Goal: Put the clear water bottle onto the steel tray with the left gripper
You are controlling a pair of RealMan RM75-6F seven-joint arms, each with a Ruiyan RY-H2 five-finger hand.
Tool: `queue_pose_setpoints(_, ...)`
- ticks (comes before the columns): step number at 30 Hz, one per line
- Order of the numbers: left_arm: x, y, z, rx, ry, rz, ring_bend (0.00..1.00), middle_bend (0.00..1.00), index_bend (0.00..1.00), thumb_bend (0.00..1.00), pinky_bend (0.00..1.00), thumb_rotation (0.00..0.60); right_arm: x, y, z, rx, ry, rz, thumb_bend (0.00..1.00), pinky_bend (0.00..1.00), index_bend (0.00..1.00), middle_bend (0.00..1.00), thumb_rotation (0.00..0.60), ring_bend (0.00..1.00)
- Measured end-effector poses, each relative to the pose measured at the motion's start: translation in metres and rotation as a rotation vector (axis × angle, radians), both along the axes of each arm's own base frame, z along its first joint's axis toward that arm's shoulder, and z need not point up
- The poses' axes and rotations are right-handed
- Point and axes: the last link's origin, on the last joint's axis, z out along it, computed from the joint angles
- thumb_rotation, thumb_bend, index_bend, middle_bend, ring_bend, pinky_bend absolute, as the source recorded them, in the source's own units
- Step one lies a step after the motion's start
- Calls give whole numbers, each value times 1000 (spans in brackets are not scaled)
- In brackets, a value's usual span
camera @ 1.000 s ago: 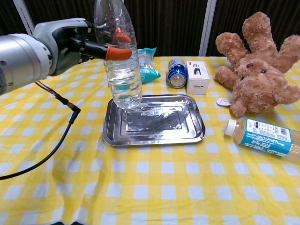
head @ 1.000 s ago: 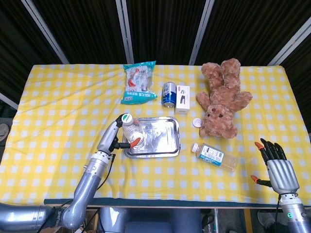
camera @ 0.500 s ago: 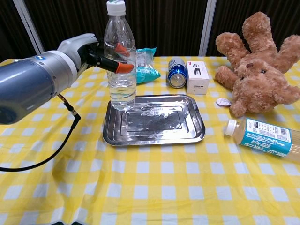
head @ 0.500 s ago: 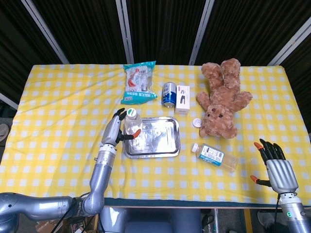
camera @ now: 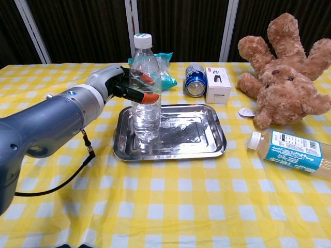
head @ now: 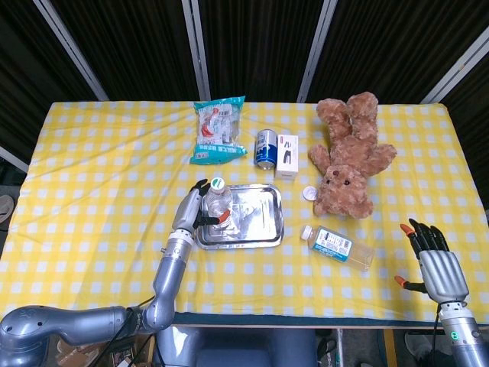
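Clear water bottle (camera: 145,93) upright over left part of steel tray (camera: 207,135), base apparently still just above tray floor near left rim. Left hand (camera: 120,84) wrapped around bottle's upper body, orange-tipped fingers (camera: 151,97) across front. Risk: tall, narrow bottle, held high; sideways drag on release likely to tip it over rim onto yellow checked surface (camera: 170,206). Base gap judged only from chest view; head view looks down on cap and cannot confirm it. Head view alone shows right hand (head: 434,264), fingers spread, holding nothing, at near right edge, well apart. Labelled bottle (camera: 289,151) lying beside tray, teddy bear (camera: 282,77) behind: not involved.
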Motion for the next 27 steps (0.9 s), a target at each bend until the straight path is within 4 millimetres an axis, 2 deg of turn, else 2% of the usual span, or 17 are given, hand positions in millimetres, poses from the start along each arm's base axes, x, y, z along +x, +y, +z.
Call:
queue_pose_setpoints(10, 2, 1, 1, -7, 2, -19, 61, 487, 540, 439, 6, 600, 1, 0, -1, 4, -6, 3, 49, 0, 97, 0, 600, 0)
queue_pose_setpoints(17, -2, -2, -4, -44, 47, -29, 30, 409, 502, 408, 4, 600, 1, 1, 1, 0, -12, 3, 50, 0, 97, 0, 600, 0)
queue_pose_setpoints(19, -4, -3, -6, -60, 59, -38, 9, 347, 445, 380, 1, 600, 0, 1, 1, 2, -12, -5, 49, 0, 97, 0, 600, 0)
queue_pose_setpoints(24, -5, -8, -2, -94, 74, -85, 0, 85, 179, 287, 0, 600, 1, 0, 2, -3, -14, -3, 49, 0, 97, 0, 600, 0)
queue_pose_setpoints(27, -6, -10, 4, -102, 79, -112, 0, 13, 109, 252, 0, 600, 1, 1, 1, -1, -13, -2, 50, 0, 97, 0, 600, 0)
